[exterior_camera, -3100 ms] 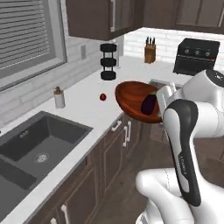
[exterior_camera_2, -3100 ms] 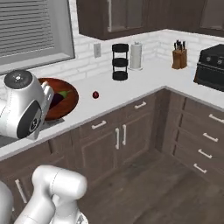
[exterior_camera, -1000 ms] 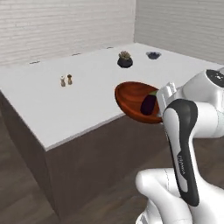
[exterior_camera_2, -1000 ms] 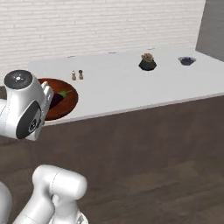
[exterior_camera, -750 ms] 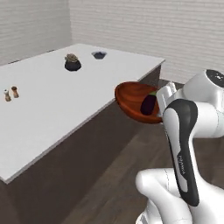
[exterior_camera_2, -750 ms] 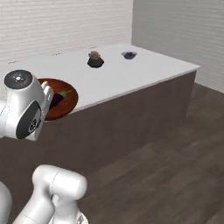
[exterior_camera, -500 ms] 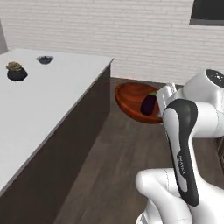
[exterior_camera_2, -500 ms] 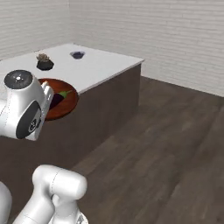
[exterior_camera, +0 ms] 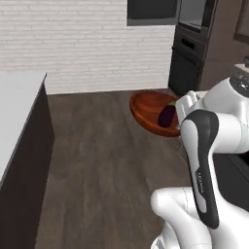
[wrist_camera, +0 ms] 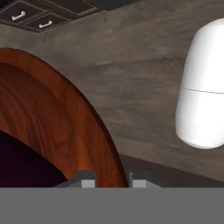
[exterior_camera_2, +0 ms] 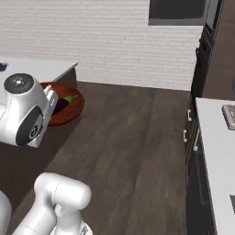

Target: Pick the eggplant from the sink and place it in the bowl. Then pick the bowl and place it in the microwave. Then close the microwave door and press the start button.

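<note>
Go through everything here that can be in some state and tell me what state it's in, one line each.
bowl: carried in the air above the wood floor, gripped at its rim, clearly tilted.
eggplant: lying inside the bowl.
gripper: shut on the bowl's rim, one fingertip on each side.
oven: door closed.

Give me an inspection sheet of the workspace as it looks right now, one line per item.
Surface: dark wood floor; a white counter at each side.
Job's things: eggplant lies inside the wooden bowl, which is carried in the air above the floor.
Clutter: a small dark bowl on the left counter; a beige object on the right counter.
Grippers: gripper shut on the bowl's rim, a fingertip on each side of it.
Cables: nothing seen.
Surroundings: white brick wall; dark tall appliance column ahead; drawers with pale handles.
</note>
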Tool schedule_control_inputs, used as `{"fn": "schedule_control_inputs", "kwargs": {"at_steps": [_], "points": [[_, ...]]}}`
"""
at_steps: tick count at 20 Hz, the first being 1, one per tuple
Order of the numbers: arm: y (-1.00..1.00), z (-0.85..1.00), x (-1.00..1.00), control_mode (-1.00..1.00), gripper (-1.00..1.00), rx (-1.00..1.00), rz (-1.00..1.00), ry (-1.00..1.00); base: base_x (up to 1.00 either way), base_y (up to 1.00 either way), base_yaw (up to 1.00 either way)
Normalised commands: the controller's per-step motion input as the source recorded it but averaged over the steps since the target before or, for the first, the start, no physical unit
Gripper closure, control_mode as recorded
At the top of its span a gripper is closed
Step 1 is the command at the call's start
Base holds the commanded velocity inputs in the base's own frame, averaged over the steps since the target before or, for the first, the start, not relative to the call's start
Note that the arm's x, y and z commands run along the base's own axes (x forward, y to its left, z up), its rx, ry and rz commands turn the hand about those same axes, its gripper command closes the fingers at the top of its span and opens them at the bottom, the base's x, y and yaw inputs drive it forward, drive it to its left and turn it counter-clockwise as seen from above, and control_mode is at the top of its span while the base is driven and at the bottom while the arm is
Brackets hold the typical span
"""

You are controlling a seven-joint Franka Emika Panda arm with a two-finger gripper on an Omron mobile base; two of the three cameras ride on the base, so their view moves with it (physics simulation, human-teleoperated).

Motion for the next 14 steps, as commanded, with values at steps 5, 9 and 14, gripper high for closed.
{"fn": "schedule_control_inputs", "kwargs": {"at_steps": [5, 9, 14], "points": [[0.00, 0.00, 0.00, 1.00, 1.00, 0.00, 0.00, 0.00, 1.00, 0.00, -0.55], [0.00, 0.00, 0.00, 1.00, 1.00, 0.00, 0.00, 0.00, 1.00, 0.28, -0.59], [0.00, 0.00, 0.00, 1.00, 1.00, 0.00, 0.00, 0.00, 0.95, 0.61, -0.65]]}}
